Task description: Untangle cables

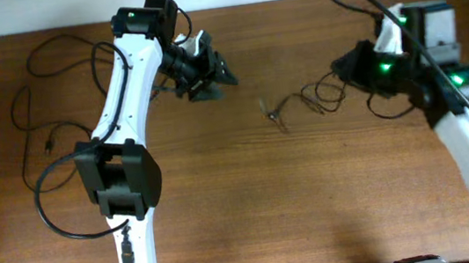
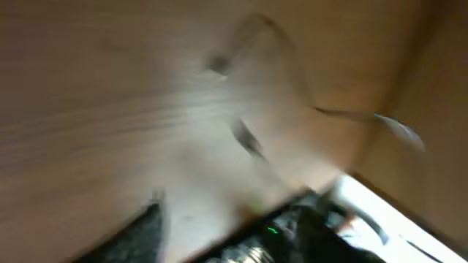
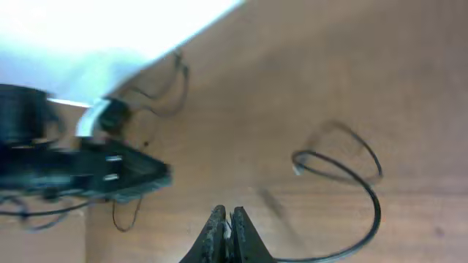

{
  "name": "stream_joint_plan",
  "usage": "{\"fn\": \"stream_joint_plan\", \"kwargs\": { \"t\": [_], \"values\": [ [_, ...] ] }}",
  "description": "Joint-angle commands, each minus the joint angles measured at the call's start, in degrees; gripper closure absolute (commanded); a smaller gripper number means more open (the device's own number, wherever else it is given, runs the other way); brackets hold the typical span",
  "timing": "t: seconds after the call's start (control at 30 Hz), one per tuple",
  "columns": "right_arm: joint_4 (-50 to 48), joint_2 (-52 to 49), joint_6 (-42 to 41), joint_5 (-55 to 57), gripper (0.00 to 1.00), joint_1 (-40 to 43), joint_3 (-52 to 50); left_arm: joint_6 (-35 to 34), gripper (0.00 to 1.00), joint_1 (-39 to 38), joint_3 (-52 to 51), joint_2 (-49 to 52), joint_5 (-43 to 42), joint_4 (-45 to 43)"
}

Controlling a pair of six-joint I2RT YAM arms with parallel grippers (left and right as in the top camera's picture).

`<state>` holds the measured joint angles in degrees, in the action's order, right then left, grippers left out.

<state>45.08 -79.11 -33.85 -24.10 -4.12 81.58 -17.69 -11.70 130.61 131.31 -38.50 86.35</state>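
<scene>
**Right jaws closed, left unclear; tangle hangs over mid-table**

The right gripper (image 3: 228, 223) has its fingers pressed together in the wrist view. A cable is pinched between them. It sits toward the far right corner of the table (image 1: 252, 209), pointing at the left edge. A cable loop (image 3: 344, 172) hangs in the air from the fingertips.

The left gripper (image 1: 215, 79) is near the far edge, left of centre. Its wrist view is smeared with blur, so its opening can't be told.

A small tangle (image 1: 315, 97) hangs between the two grippers, closer to the right one, with a plug (image 1: 273, 115) poking out toward the left gripper. A loose cord (image 1: 37, 127) wanders along the left edge up to the far left corner.
</scene>
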Motion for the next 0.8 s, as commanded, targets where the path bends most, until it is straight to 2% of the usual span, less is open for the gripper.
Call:
{"fn": "stream_joint_plan", "kwargs": {
  "t": [0.0,0.07,0.1,0.17,0.23,0.3,0.4,0.47,0.5,0.53,0.57,0.63,0.73,0.77],
  "values": [
    [-1.01,3.98,7.17,-0.46,0.96,0.00,1.01,0.66,0.23,-1.33,0.37,-1.99,13.49,0.07],
    [-1.07,5.57,15.50,-9.77,0.96,0.00,1.01,0.66,0.18,-2.29,0.37,-1.99,13.46,-0.50],
    [-1.22,5.84,16.92,-12.68,0.96,0.00,1.01,0.66,0.14,-2.69,0.37,-1.99,13.46,-0.57],
    [-1.14,6.01,17.14,-14.78,0.96,0.00,1.01,1.46,0.14,-3.76,0.37,-1.99,13.27,-1.16],
    [-0.68,6.01,17.14,-14.75,0.96,0.00,1.01,5.97,0.15,-4.76,0.37,-1.99,12.15,-1.99],
    [-0.33,6.01,17.11,-14.75,0.96,0.00,1.01,9.33,0.21,-5.40,0.39,-2.01,7.61,-1.81],
    [-0.33,6.01,16.90,-14.71,0.96,0.00,1.01,11.15,0.22,-3.69,0.39,-2.36,-13.42,-1.84],
    [-0.37,6.01,16.90,-14.71,0.96,0.00,1.01,11.13,0.18,-1.33,0.39,-2.45,-31.10,-1.33],
    [-0.37,6.01,16.31,-14.73,0.96,0.00,1.01,10.73,0.18,-0.81,0.39,-2.45,-35.10,-1.16],
    [-0.55,6.01,14.64,-14.73,0.96,0.00,1.01,8.35,0.19,-0.55,0.39,-2.45,-37.81,-1.14],
    [-0.98,6.01,12.74,-14.80,0.96,0.00,1.01,3.17,0.23,-1.05,0.39,-2.45,-37.81,-1.14],
    [-1.09,5.99,11.91,-15.26,0.96,0.00,1.01,-0.37,0.25,-2.23,0.39,-2.45,-37.68,-0.44],
    [-1.46,5.95,11.89,-16.24,0.96,-0.04,1.01,-11.50,0.24,-5.29,0.39,-2.45,-30.91,1.40],
    [-1.79,5.95,10.54,-16.22,0.96,-0.04,1.01,-14.53,0.27,-6.25,0.39,-2.45,-27.61,0.94]
  ]
}}
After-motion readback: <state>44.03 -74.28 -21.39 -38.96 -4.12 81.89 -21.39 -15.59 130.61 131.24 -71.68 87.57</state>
